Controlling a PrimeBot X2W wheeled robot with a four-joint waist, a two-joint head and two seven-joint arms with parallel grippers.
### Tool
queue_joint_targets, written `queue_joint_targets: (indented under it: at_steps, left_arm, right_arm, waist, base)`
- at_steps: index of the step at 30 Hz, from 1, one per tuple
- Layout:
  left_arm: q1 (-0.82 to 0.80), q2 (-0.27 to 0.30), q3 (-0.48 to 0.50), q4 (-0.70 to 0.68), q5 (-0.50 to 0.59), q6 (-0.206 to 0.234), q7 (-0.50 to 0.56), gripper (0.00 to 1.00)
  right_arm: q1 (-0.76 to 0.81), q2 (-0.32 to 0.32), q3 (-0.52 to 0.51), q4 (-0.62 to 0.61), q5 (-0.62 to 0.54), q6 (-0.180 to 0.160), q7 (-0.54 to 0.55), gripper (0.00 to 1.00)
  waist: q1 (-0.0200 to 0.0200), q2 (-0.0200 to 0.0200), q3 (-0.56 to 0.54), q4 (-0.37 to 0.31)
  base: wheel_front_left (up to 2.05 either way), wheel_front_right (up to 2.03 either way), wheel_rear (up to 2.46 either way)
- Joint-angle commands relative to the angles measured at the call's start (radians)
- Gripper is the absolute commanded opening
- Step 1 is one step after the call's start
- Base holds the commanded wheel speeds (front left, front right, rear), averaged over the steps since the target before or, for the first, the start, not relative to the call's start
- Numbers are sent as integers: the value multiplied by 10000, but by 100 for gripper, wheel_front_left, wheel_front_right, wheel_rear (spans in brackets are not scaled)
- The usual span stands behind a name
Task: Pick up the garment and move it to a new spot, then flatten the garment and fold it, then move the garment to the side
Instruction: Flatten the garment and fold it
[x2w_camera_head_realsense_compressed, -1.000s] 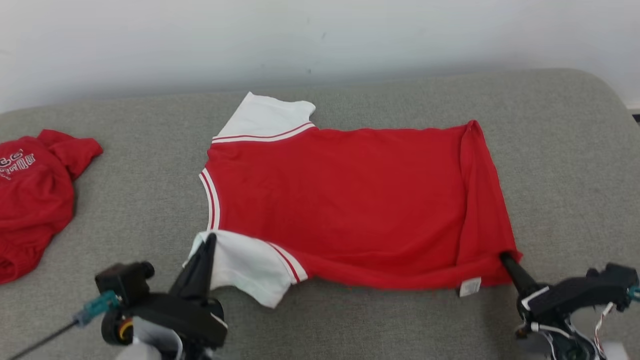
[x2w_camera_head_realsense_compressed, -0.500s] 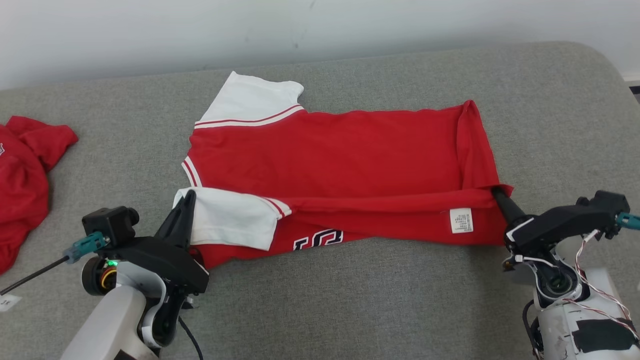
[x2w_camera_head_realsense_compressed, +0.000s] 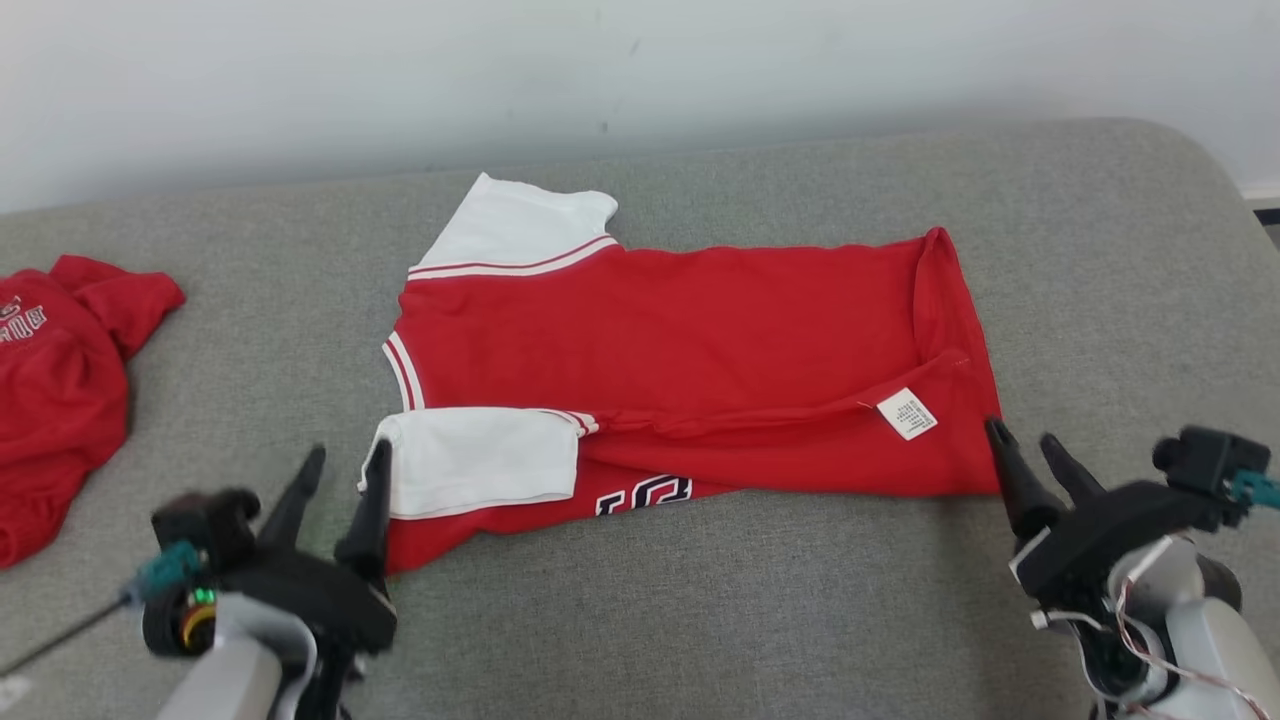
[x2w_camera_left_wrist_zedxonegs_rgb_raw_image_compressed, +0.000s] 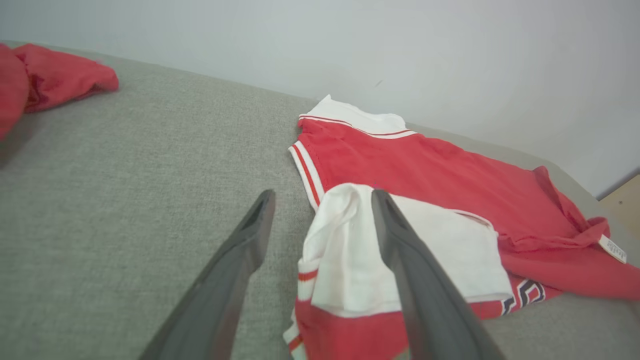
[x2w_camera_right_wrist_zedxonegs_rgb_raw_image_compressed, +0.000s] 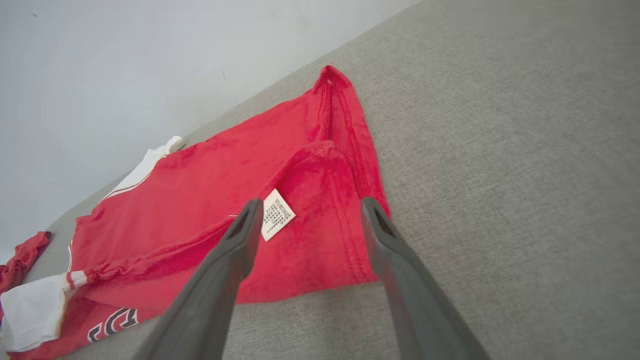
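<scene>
A red shirt (x2w_camera_head_realsense_compressed: 690, 340) with white sleeves lies across the grey cushion, its near edge folded over the body so that black lettering (x2w_camera_head_realsense_compressed: 645, 492) peeks out underneath. A white care label (x2w_camera_head_realsense_compressed: 908, 413) shows on the folded hem. My left gripper (x2w_camera_head_realsense_compressed: 345, 475) stands open at the near white sleeve (x2w_camera_head_realsense_compressed: 480, 460), its fingers (x2w_camera_left_wrist_zedxonegs_rgb_raw_image_compressed: 400, 250) straddling the sleeve's edge (x2w_camera_left_wrist_zedxonegs_rgb_raw_image_compressed: 340, 235). At the shirt's near right corner my right gripper (x2w_camera_head_realsense_compressed: 1025, 448) is open, just off the hem (x2w_camera_right_wrist_zedxonegs_rgb_raw_image_compressed: 325, 240), holding nothing.
A second red garment (x2w_camera_head_realsense_compressed: 60, 380) lies crumpled at the cushion's left end, also seen as red cloth (x2w_camera_left_wrist_zedxonegs_rgb_raw_image_compressed: 55, 75) in the left wrist view. A pale wall (x2w_camera_head_realsense_compressed: 640, 70) runs behind the grey cushion (x2w_camera_head_realsense_compressed: 700, 620), whose rounded right corner (x2w_camera_head_realsense_compressed: 1190, 170) falls away.
Both grippers have opened and let go of the shirt, leaving its near edge folded over the body. They have drawn back a little toward me. The camera has shifted.
</scene>
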Motion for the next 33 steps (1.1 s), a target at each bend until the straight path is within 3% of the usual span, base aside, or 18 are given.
queue_joint_targets:
  at_steps: [1,13,27,28,29,30,31,33]
  left_arm:
    - [340,-52,13,-126,70,6,-94,100]
    - [1550,-149,34,-346,495,82,-105,100]
    - [817,-410,-181,341,383,-13,-10,100]
    - [805,-470,-227,396,352,-27,26,95]
    - [772,-484,-266,462,348,-44,44,43]
    - [722,-480,-284,530,347,-47,43,19]
    - [679,-490,-288,579,341,-39,35,0]
    - [679,-512,-257,644,300,-59,1,0]
  right_arm:
    - [235,-72,43,-41,-100,-21,-108,100]
    - [485,-717,773,374,-835,-21,-1284,100]
    - [-643,-552,1269,2470,-1002,-21,-2227,100]
    - [-738,-523,1315,2624,-970,-21,-2287,94]
    - [-856,-504,1360,2802,-938,-21,-2342,35]
    - [-936,-488,1408,2943,-926,-21,-2420,0]
    - [-1012,-473,1463,3083,-875,-21,-2488,0]
    - [-1090,-500,1546,3272,-764,-21,-2710,0]
  waist:
    - [1,-1,-43,13]
    - [1,-1,86,149]
    - [1,-1,529,92]
    - [1,-1,544,91]
    - [1,-1,557,94]
    - [1,-1,561,96]
    - [1,-1,550,102]
    - [1,-1,477,141]
  base:
    - [0,0,0]
    - [0,0,0]
    - [0,0,0]
    - [0,0,0]
    - [0,0,0]
    - [0,0,0]
    - [0,0,0]
    - [0,0,0]
